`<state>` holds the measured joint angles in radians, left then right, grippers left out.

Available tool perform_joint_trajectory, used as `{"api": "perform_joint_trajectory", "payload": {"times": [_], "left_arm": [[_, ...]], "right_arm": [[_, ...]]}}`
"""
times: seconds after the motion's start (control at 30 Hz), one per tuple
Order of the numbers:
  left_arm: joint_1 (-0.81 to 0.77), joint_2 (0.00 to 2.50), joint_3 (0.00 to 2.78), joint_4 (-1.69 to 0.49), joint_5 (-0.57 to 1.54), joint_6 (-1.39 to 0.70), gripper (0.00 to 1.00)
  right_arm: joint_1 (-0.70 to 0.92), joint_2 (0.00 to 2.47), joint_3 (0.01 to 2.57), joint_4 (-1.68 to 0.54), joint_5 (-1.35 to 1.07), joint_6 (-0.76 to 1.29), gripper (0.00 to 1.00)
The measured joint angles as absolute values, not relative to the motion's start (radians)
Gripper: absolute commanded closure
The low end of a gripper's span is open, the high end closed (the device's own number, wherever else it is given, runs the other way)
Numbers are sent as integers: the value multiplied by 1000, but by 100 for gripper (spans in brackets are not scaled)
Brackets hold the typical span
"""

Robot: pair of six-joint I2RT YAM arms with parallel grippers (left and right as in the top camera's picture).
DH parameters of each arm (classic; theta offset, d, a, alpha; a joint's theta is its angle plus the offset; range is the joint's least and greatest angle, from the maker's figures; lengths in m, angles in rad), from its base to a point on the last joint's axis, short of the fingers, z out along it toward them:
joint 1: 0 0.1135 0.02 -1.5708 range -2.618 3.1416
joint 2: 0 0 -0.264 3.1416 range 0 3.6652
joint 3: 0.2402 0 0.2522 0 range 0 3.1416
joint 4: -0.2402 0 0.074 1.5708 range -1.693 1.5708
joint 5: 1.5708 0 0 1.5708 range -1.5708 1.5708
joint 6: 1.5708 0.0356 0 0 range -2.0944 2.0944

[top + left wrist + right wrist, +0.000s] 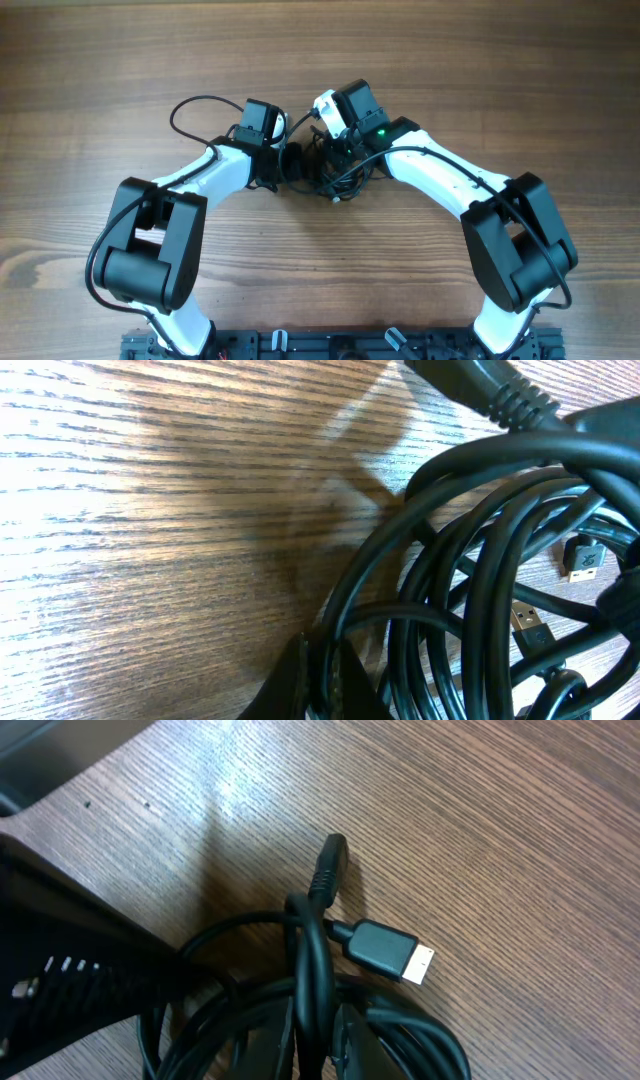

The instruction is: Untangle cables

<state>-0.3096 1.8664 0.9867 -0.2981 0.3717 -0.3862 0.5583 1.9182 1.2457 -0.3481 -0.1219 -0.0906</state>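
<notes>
The cables (pixel 338 181) are one knotted black bundle at the table's middle, between both grippers. My left gripper (pixel 291 165) meets the bundle's left side. In the left wrist view its fingertips (pixel 321 652) are shut on one strand of the cables (pixel 470 560). Small USB plugs (pixel 584 558) lie inside the loops. My right gripper (pixel 337 150) is on the bundle's far side. In the right wrist view its fingers (pixel 312 1017) are closing on a doubled strand (pixel 310 950). A flat plug with a metal tip (pixel 385 950) and a slim plug (pixel 328 865) lie just beyond.
The wooden table (pixel 120 60) runs all around the bundle. A thin black arm cable (pixel 190 105) loops out behind the left arm. The left arm's base (pixel 236 343) and the right arm's base (pixel 441 343) stand near the front edge.
</notes>
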Motion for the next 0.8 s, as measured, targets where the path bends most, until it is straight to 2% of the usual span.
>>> {"api": "perform_joint_trajectory", "payload": {"times": [0.1, 0.23, 0.37, 0.57, 0.7, 0.8], "left_arm": [[-310, 1866, 987, -298, 372, -386, 96], [-310, 1866, 987, -298, 372, -386, 96], [-310, 1866, 987, -290, 376, -388, 96], [-323, 1859, 1017, -271, 464, -395, 96], [-328, 1847, 1029, -264, 504, -398, 96], [-331, 1842, 1042, -254, 530, -402, 96]], "right_arm": [[557, 1918, 1246, -342, -120, -99, 96], [504, 1882, 1239, -344, -273, -70, 96], [323, 1748, 1233, -370, -709, -5, 96], [133, 1747, 1209, -384, -1280, 30, 96], [52, 1747, 1199, -365, -1369, 66, 96], [-22, 1748, 1192, -264, -1395, 167, 96]]}}
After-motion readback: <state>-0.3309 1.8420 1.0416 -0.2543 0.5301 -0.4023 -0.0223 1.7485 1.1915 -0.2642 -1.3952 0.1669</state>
